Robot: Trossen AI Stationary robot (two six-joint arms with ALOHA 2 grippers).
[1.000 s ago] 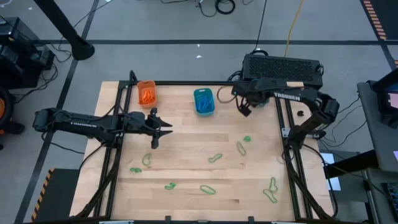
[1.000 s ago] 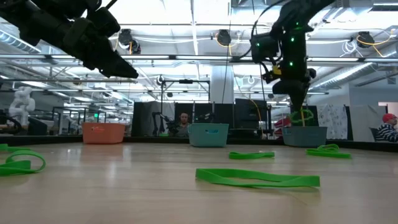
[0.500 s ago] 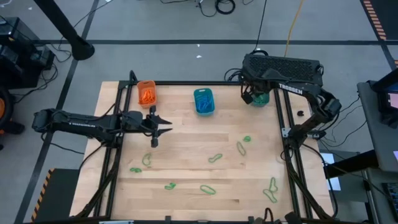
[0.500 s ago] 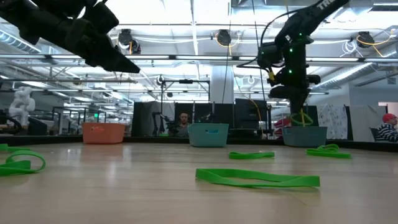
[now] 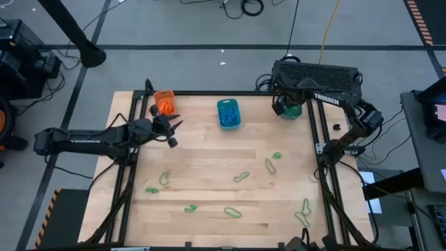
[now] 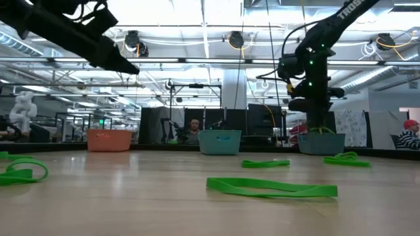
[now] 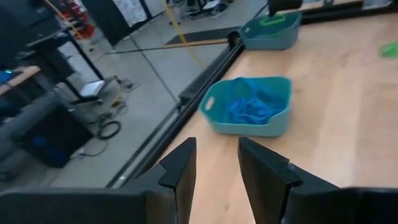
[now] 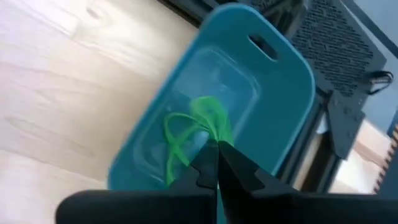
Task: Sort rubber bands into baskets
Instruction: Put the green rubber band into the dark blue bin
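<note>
The right claw (image 8: 216, 163) is hanging over the corner teal basket (image 8: 292, 81), clamped on a green rubber band (image 8: 194, 127) for release there. The left claw (image 7: 214, 163), fingers apart and empty, is waiting near the orange basket (image 5: 164, 103).

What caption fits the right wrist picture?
Right gripper, shut on a green rubber band, hangs over a teal basket.

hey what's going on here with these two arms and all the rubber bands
The robot is sorting thin elastic rubber bands by colour into small plastic baskets. The right gripper is shut on a green rubber band, holding it over the teal basket at the table's far right corner. The left gripper hangs open beside the orange basket. Several green bands lie loose on the wooden table.
</note>
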